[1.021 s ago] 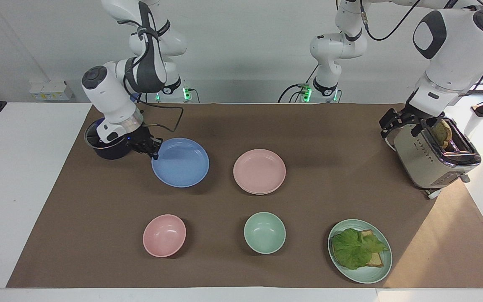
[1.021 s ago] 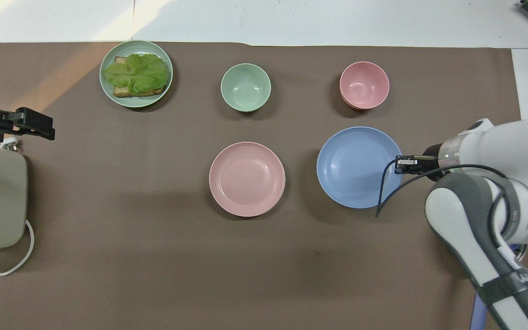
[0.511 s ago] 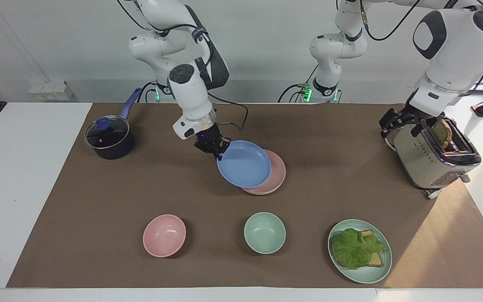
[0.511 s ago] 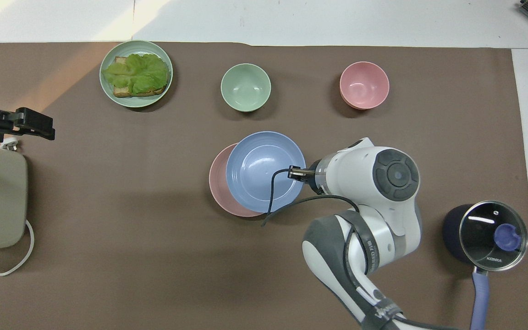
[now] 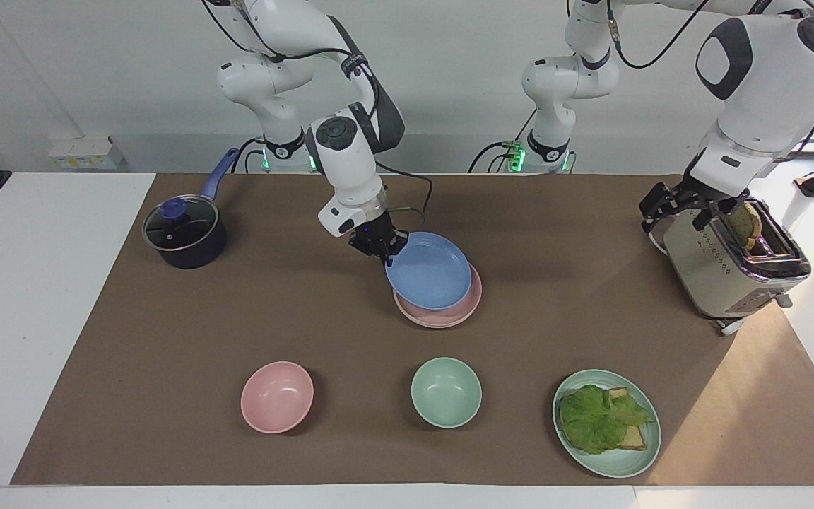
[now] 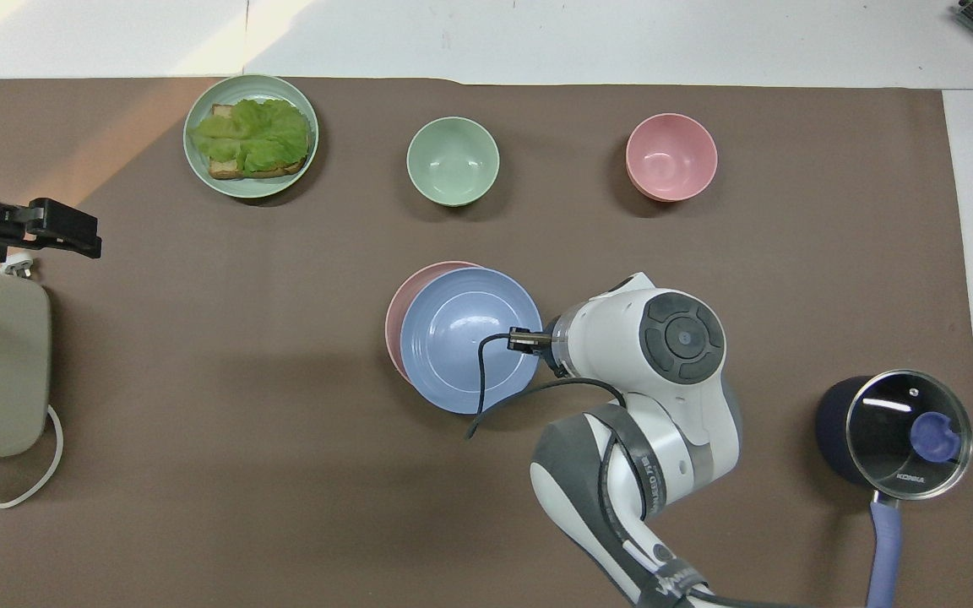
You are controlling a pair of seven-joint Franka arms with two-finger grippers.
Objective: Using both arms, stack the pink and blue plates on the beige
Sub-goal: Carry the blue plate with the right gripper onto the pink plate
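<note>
The blue plate [image 5: 429, 272] [image 6: 465, 338] hangs slightly tilted over the pink plate [image 5: 444, 318] [image 6: 396, 302] and covers most of it. I cannot tell whether the two touch. My right gripper [image 5: 386, 254] [image 6: 522, 340] is shut on the blue plate's rim, on the side toward the right arm's end. Only a crescent of pink shows around the blue plate. The beige plate is hidden. My left gripper [image 5: 682, 208] [image 6: 39, 232] waits open over the toaster [image 5: 732, 272] at the left arm's end.
A bread slice [image 5: 746, 226] stands in the toaster's slot. A dark lidded pot [image 5: 182, 237] sits at the right arm's end. Farther from the robots are a pink bowl [image 5: 277, 396], a green bowl [image 5: 446, 392] and a green plate [image 5: 615, 463] holding bread with lettuce.
My right arm has carried the blue plate from beside the pot toward the middle and now holds it over the pink plate. The left arm has not moved.
</note>
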